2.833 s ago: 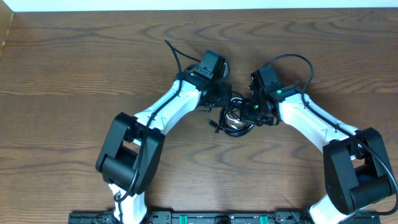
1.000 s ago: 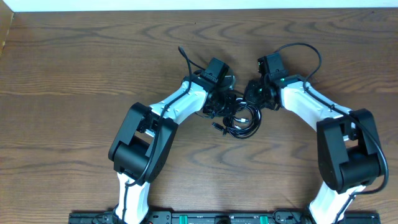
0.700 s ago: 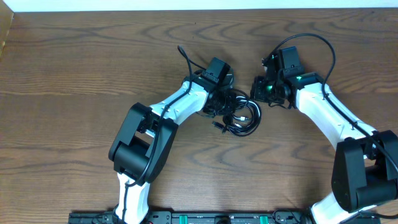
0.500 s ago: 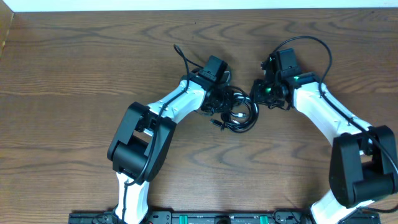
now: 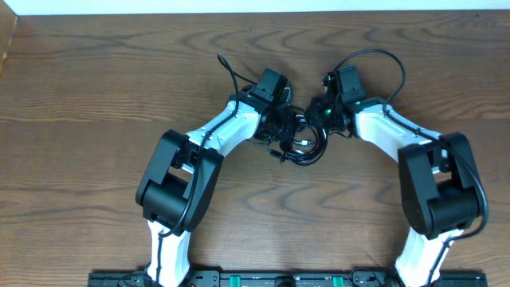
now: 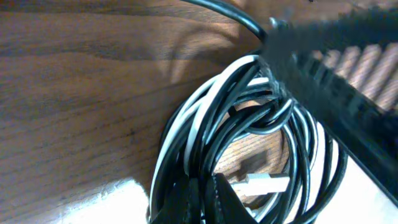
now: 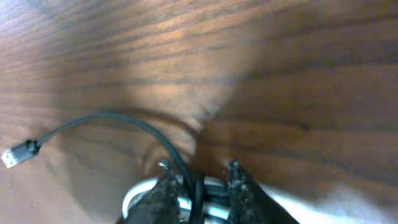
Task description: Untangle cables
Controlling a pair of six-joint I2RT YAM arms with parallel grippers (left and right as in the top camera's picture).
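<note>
**A:** Starting at the left, what is the surface?

**B:** A dark brown, wood-grain table (image 5: 80, 96), with streaks of light on the grain. A white strip of wall (image 5: 239, 6) runs along its far edge. That strip is all of the room I can make out.

**A:** And the left tool (image 5: 280, 129)?

**B:** Its fingers (image 6: 186, 202) are pressed together, pinching strands of the cables (image 5: 304, 145). They form a coil of black loops with one white cord among them. The coil lies on the table just ahead of that tool. A pale plug (image 6: 264, 182) rests on the wood inside the loops.

**A:** Where is the coil from the right tool (image 5: 319, 119)?

**B:** Between the two tools, reaching both. The right tool's jaws stand apart and straddle a black strand. White cord shows just beneath its fingertips (image 7: 165, 186).

**A:** Anything loose?

**B:** In the right wrist view, one black strand arcs away to the left of the tool. It ends in a small dark plug (image 7: 22, 149) lying flat on the table, well apart from the coil.
</note>
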